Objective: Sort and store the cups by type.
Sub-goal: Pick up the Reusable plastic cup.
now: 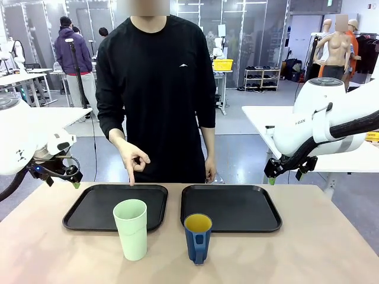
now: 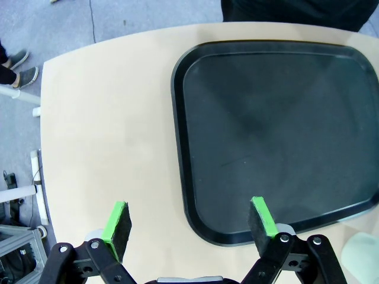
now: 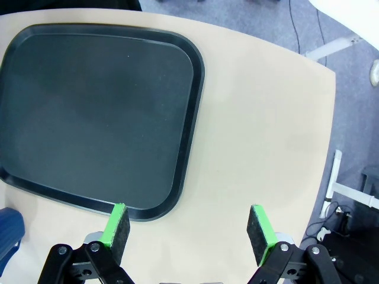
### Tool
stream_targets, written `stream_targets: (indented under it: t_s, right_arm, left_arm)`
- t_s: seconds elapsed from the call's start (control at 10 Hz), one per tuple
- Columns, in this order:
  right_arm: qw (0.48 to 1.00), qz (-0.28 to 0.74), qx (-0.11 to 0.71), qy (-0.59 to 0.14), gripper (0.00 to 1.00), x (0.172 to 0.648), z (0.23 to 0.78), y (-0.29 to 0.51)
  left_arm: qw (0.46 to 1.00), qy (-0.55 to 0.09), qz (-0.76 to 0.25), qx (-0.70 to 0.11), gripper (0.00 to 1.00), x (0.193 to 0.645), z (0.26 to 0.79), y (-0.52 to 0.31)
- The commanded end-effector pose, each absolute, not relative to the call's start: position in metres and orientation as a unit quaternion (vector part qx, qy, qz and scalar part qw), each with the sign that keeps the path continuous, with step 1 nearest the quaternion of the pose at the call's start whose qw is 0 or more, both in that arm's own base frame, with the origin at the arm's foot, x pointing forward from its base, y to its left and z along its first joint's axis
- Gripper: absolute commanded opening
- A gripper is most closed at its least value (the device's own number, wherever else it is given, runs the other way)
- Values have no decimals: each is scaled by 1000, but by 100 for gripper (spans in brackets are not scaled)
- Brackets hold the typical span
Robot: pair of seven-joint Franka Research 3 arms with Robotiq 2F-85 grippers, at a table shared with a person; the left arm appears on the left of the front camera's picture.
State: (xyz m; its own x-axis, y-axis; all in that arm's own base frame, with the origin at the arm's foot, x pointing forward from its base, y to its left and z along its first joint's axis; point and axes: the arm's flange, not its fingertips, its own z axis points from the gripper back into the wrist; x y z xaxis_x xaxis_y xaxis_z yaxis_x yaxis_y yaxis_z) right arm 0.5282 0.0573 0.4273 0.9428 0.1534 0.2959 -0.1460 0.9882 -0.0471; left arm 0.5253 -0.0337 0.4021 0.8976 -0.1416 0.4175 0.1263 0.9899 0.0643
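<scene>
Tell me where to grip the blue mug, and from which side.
Probably grip the blue mug across its body below the rim, from above. It stands upright with its handle toward the robot, leaving its left and right walls free.

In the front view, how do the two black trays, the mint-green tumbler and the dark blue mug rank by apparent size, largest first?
1. Left black tray and right black tray: alike, not ranked.
2. Mint-green tumbler.
3. Dark blue mug, shorter than the tumbler.
</scene>
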Motion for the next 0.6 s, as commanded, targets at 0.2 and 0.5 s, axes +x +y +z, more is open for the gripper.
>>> stream_targets:
  t_s: [0.2,0.5]
  right_arm:
    - [985,76,-12,-151,100,528,428,58]
    - [985,76,-12,-151,100,528,428,58]
  left_arm:
    - [974,-216,-68,17,100,524,404,-34]
    - [972,-213,-99,20,100,523,403,-33]
